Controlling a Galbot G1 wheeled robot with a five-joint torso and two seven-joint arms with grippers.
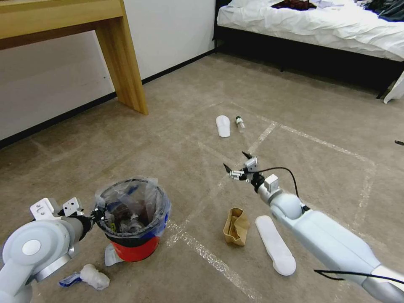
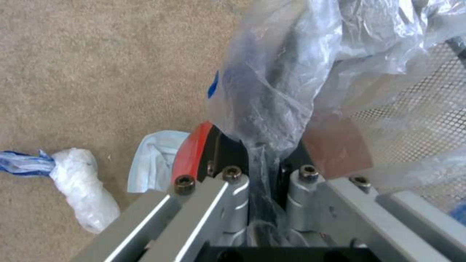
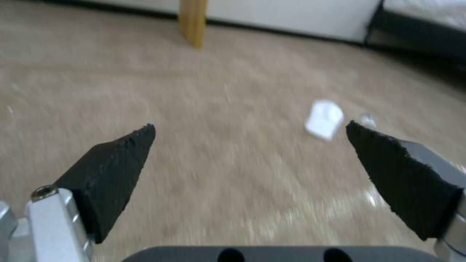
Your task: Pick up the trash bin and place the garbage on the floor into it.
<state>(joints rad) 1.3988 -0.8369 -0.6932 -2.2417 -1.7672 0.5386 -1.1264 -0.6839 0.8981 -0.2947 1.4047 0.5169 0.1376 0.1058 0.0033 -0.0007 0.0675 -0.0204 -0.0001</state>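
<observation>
Red trash bin (image 1: 135,235) upright on floor (image 1: 320,126) — garbage (image 1: 235,227) scattered

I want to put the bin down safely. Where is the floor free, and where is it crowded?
Free: the broad carpet between the wooden table leg and the trash bin, and the stretch right of the open right gripper toward the bed. Crowded: around the bin, gripped at its rim by the left gripper, and near the brown paper bag and slipper.

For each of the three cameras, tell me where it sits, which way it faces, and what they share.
Head: high, facing down at beige carpet floor; both arms show.
Left wrist: behind left gripper, shut on red plastic-lined trash bin.
Right wrist: behind open right gripper, facing forward.
Shared: head and right wrist see far flat white slipper.
</observation>
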